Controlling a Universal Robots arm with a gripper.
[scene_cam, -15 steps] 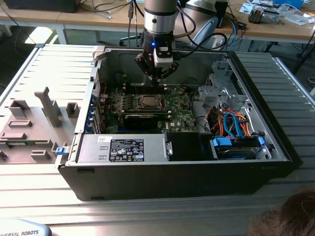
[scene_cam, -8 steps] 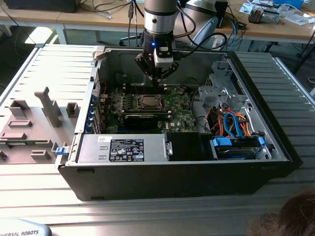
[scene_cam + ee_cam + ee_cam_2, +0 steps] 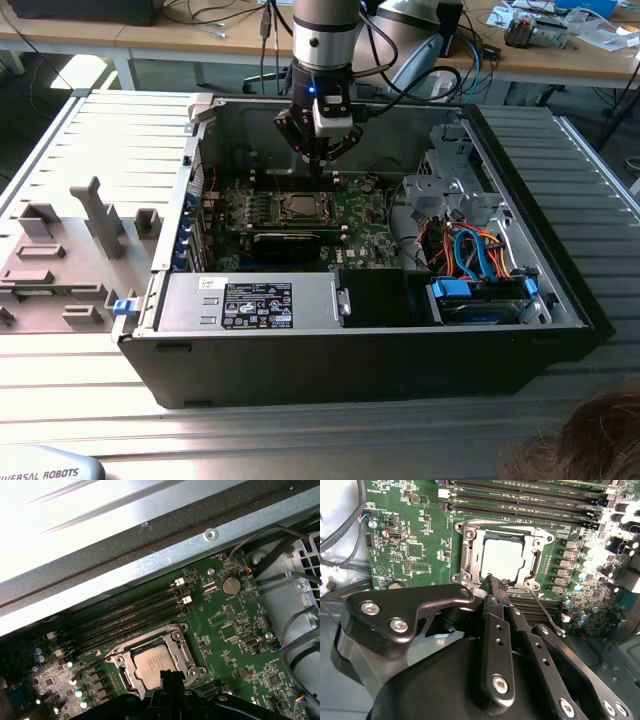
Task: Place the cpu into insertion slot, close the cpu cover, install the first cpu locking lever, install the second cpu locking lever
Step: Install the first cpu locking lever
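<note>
Silver-grey square cpu [image 3: 503, 558] sits in the one insertion slot [image 3: 187, 656] on the green motherboard [image 3: 415, 545], thin silver metal cpu cover [image 3: 470, 555] lying down around it. One black claw [image 3: 492, 582], fingers pinched together and holding nothing, hovers at the socket's edge.

Exterior view: even daylight, bright patch on the ribbed table [image 3: 100, 130], case interior [image 3: 400, 290] in shadow. First wrist view: table beyond case wall blown out white. Second wrist view: cpu [image 3: 504, 559] lid glares; gripper [image 3: 492, 582] body close, dark, soft-focus.
</note>
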